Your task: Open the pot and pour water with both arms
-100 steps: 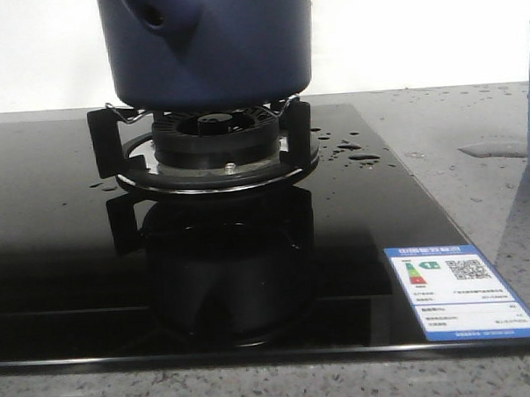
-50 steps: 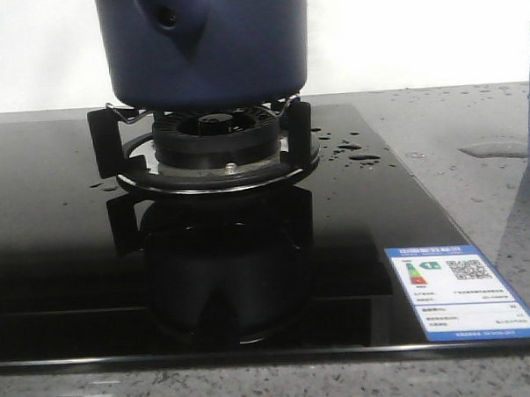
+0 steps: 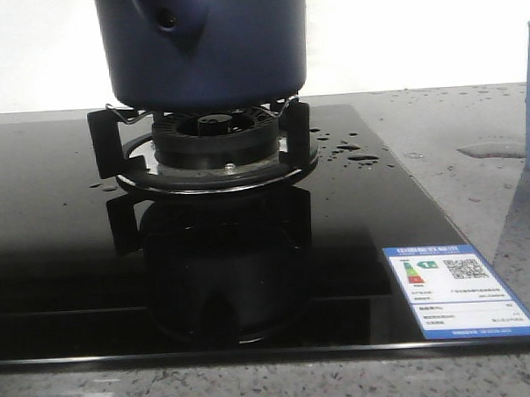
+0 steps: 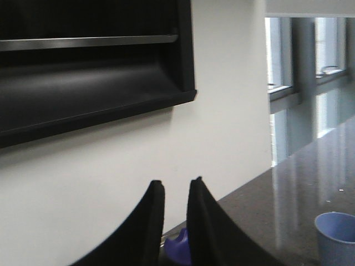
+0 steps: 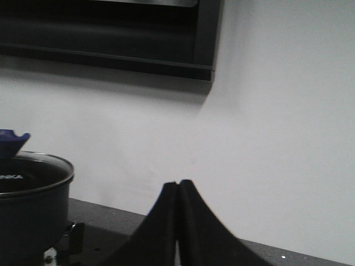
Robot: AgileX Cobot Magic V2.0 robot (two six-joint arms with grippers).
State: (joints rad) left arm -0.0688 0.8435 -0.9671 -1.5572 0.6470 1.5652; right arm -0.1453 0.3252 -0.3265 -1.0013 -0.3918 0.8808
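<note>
The pot (image 3: 204, 47) sits on the burner stand (image 3: 205, 144), far centre of the counter (image 3: 474, 154). Likely heavy and rigid, wet-slick; grip its holed handle stub (image 3: 171, 18). Left claw (image 4: 175, 191) narrowly parted, empty; right claw (image 5: 178, 188) closed, empty.

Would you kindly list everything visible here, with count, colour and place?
pot: one, dark navy, on the burner stand.
burner: one, black, centre of the cooktop.
cooktop: one, glossy black, on the grey counter.
water: clear drops right of the burner, puddle on the counter.
label: one, blue and white, cooktop's near right corner.
cup: one, light blue, counter far right.
left gripper: black, slightly open, empty.
right gripper: black, shut, empty.
</note>
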